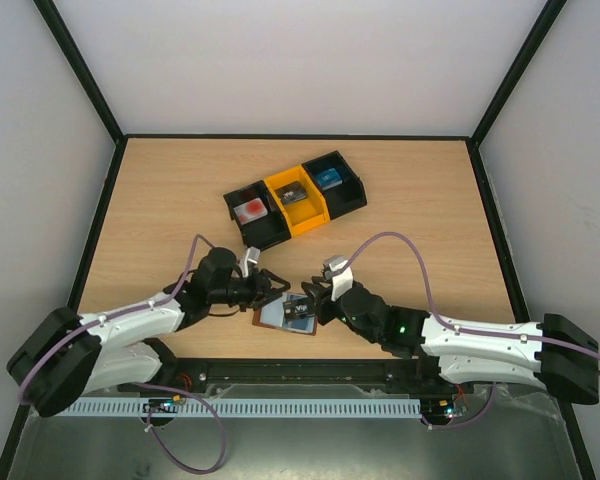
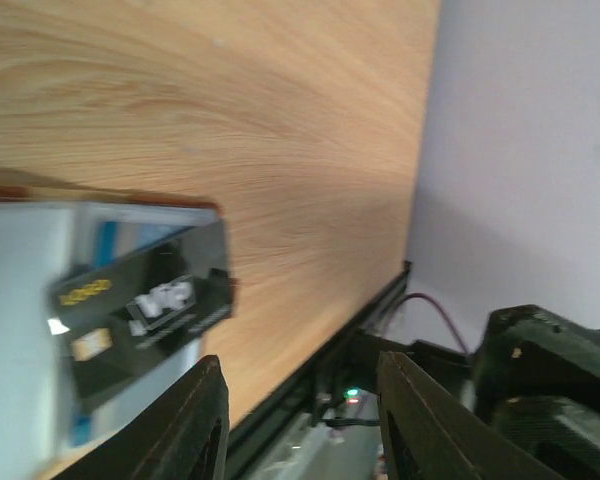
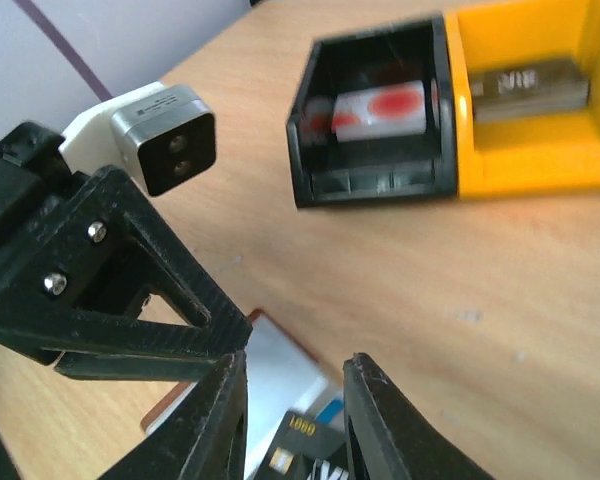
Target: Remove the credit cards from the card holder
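The brown card holder (image 1: 270, 319) lies open on the table between my two grippers, pale sleeves up. A dark grey credit card (image 1: 299, 312) with white and gold marks rests on it, partly out of a sleeve; it also shows in the left wrist view (image 2: 145, 300) and the right wrist view (image 3: 302, 447). A strip of the blue card (image 2: 105, 240) peeks from under it. My left gripper (image 1: 278, 288) stands open at the holder's upper left edge, with nothing between its fingers. My right gripper (image 3: 295, 362) is open just above the dark card's end, not clamped on it.
Three joined bins stand further back: a black bin (image 1: 252, 215) with a red and white item, an orange bin (image 1: 296, 200) with a grey item, and a black bin (image 1: 338, 183) with a blue item. The table's black front rail (image 2: 310, 370) runs close by.
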You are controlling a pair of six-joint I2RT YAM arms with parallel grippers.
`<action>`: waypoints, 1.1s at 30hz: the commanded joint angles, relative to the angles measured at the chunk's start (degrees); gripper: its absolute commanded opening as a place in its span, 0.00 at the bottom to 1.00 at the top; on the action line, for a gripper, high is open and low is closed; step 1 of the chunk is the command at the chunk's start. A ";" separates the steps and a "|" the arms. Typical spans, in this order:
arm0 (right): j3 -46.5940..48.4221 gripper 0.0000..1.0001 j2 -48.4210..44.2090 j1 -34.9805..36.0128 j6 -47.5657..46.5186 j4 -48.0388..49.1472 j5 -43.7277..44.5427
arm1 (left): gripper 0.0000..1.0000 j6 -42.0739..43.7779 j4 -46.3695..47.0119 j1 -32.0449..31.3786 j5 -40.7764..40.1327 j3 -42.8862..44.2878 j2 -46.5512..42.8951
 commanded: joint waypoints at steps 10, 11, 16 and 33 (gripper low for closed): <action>-9.42 0.23 5.33 -17.27 32.50 5.02 -25.85 | 0.31 10.54 3.83 0.23 0.85 -2.64 14.80; -9.82 0.23 6.31 -17.78 33.27 6.01 -27.05 | 0.29 10.65 4.94 0.22 1.11 -2.79 15.77; -11.10 0.19 12.15 -18.33 35.94 9.09 -29.04 | 0.22 11.39 5.84 0.21 0.53 -2.92 19.09; -12.30 0.13 19.21 -18.44 37.56 19.56 -34.56 | 0.10 10.73 6.92 0.21 0.08 -4.04 21.61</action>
